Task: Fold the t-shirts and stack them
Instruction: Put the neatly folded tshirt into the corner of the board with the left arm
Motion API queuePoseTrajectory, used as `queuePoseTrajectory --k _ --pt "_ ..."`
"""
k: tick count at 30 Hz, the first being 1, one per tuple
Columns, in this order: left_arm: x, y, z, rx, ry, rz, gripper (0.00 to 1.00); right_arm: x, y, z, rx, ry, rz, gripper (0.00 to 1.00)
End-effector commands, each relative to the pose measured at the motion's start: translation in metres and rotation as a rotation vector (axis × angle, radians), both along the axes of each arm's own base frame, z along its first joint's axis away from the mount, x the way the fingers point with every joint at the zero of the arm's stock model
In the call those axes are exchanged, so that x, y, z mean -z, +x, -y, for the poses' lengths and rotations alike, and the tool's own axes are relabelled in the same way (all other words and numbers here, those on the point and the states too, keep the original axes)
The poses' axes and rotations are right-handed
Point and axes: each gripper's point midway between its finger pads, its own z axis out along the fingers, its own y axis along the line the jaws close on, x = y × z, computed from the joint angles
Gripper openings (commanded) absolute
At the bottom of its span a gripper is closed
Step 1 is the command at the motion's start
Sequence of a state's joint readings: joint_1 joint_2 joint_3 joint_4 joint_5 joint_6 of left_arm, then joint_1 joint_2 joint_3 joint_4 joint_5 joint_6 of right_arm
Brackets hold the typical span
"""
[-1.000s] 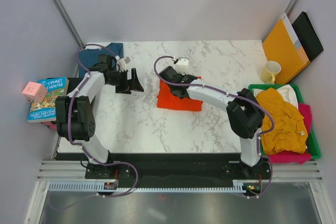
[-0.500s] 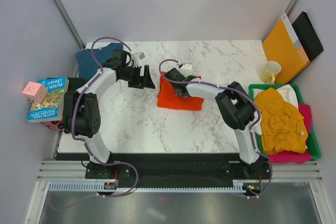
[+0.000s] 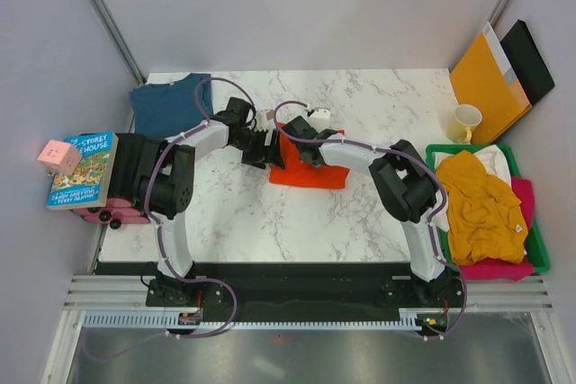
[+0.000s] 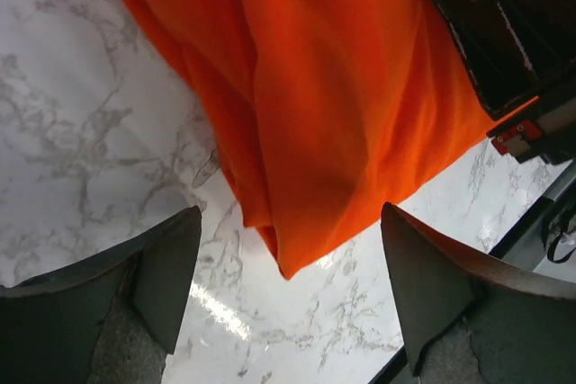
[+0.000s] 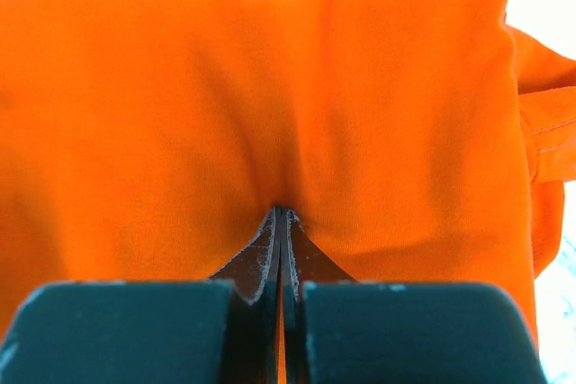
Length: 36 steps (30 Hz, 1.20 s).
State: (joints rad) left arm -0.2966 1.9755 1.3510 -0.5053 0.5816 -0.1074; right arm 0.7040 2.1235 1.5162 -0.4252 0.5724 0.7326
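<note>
The folded orange-red t-shirt (image 3: pixel 315 174) lies mid-table. My right gripper (image 3: pixel 293 156) is shut, its tips pinched into a pucker of the shirt near its middle; the right wrist view shows the gripper (image 5: pixel 281 213) closed on the cloth (image 5: pixel 270 78). My left gripper (image 3: pixel 269 151) is open at the shirt's left edge. In the left wrist view its gripper (image 4: pixel 290 227) straddles a corner of the shirt (image 4: pixel 333 87) without touching it. A dark teal-blue t-shirt (image 3: pixel 169 105) lies folded at the back left corner.
A green basket (image 3: pixel 538 242) at the right holds mustard yellow (image 3: pixel 481 209), pink (image 3: pixel 495 269) and white (image 3: pixel 495 159) shirts. A mug (image 3: pixel 465 121) and an orange-yellow envelope (image 3: pixel 486 78) stand at the back right. A book (image 3: pixel 81 168) and a pink cube (image 3: pixel 58 156) sit at the left.
My left gripper has moved right from near the teal shirt to the orange shirt's left edge. The right gripper stays on the orange shirt.
</note>
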Motion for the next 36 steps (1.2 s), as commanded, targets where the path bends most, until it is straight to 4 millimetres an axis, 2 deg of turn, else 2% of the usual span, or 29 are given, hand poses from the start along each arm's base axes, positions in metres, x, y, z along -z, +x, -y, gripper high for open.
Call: queuePoseTrajectory --k 1,5,11,16,19,25,28,29,31,33,36 --pt "-0.009 0.027 0.016 -0.033 -0.017 0.076 0.87 0.021 -0.010 0.000 0.011 0.026 -0.051 0.00" --pt "-0.008 0.035 0.019 -0.054 -0.033 0.091 0.87 0.026 -0.013 0.002 0.013 0.029 -0.061 0.00" --pt "-0.020 0.045 0.020 -0.092 -0.047 0.134 0.87 0.028 -0.017 0.003 0.011 0.030 -0.064 0.00" --pt "-0.007 0.049 0.026 -0.087 -0.062 0.096 0.86 0.024 -0.015 0.003 0.013 0.037 -0.054 0.00" --pt "0.007 0.048 0.027 -0.092 -0.059 0.056 0.86 0.026 -0.017 0.003 0.011 0.036 -0.061 0.00" --pt "0.031 0.042 0.025 -0.085 -0.034 0.011 0.80 0.032 -0.022 0.005 0.019 0.046 -0.074 0.00" --pt "0.039 0.037 0.026 -0.079 -0.036 -0.014 0.67 0.034 -0.024 0.006 0.019 0.042 -0.076 0.00" --pt "0.041 0.035 0.026 -0.079 -0.036 -0.024 0.55 0.034 -0.024 0.006 0.019 0.042 -0.076 0.00" --pt "0.043 0.031 0.026 -0.075 -0.037 -0.034 0.40 0.033 -0.024 0.006 0.019 0.042 -0.076 0.00" --pt "0.044 0.029 0.026 -0.068 -0.027 -0.027 0.33 0.033 -0.024 0.004 0.016 0.047 -0.074 0.00" --pt "0.045 0.024 0.026 -0.066 -0.018 -0.030 0.06 0.032 -0.022 0.003 0.019 0.059 -0.070 0.00"
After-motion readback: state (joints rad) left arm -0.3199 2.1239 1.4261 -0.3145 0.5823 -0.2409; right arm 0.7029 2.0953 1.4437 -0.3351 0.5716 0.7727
